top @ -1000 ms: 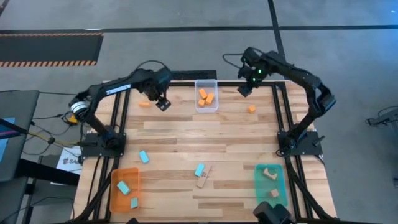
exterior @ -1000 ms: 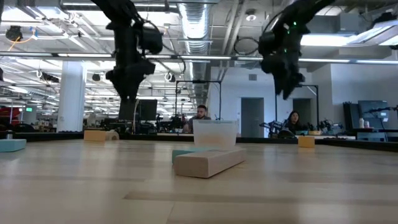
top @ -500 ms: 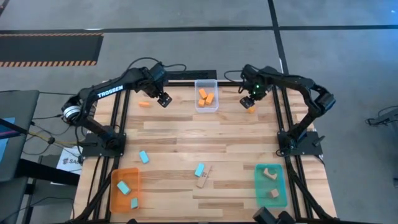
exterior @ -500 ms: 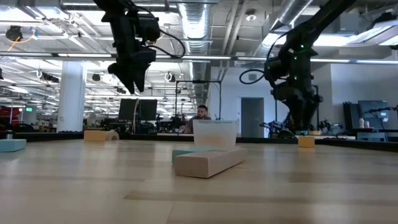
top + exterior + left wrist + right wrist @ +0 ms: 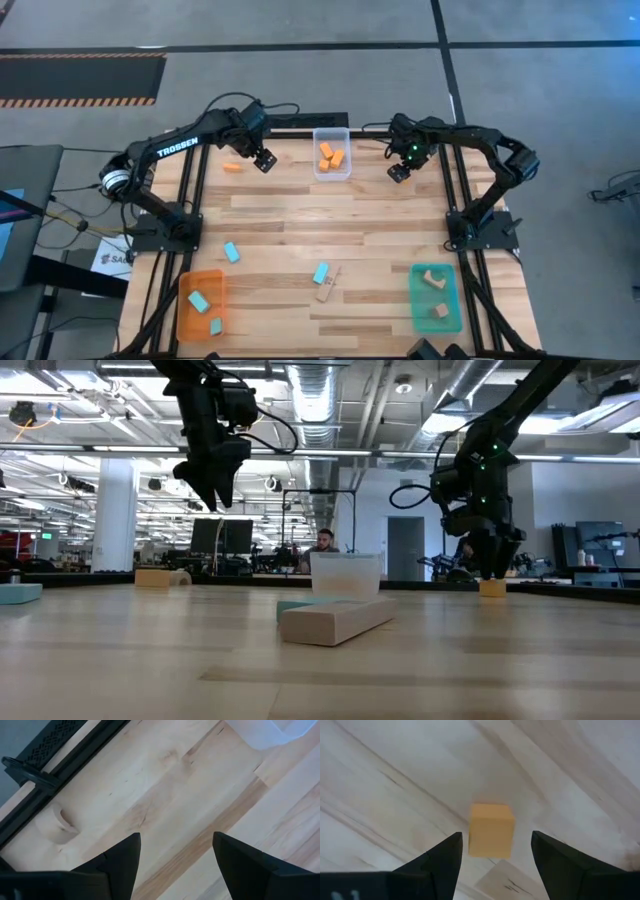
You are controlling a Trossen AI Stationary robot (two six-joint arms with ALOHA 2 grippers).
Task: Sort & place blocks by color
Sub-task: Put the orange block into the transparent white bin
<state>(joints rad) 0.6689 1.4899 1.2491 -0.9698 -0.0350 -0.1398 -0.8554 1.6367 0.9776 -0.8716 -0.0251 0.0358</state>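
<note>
A small orange block lies on the wooden table near its far right corner, also in the low view. My right gripper points down just above it, open, a finger on either side and clear of it. Farther left along the far edge my left gripper hangs open above bare wood. Beside it lies another orange block. Two teal blocks and a tan block lie loose nearer the front.
A clear tray at the far middle holds orange blocks. An orange tray at the near left holds two teal blocks. A teal-green tray at the near right holds two tan blocks. People sit in the room beyond the table.
My right gripper has come down from well above the table toward the orange block at the far right, and now stands just over it. My left gripper has risen a little and tipped, then kept still. No block has moved.
</note>
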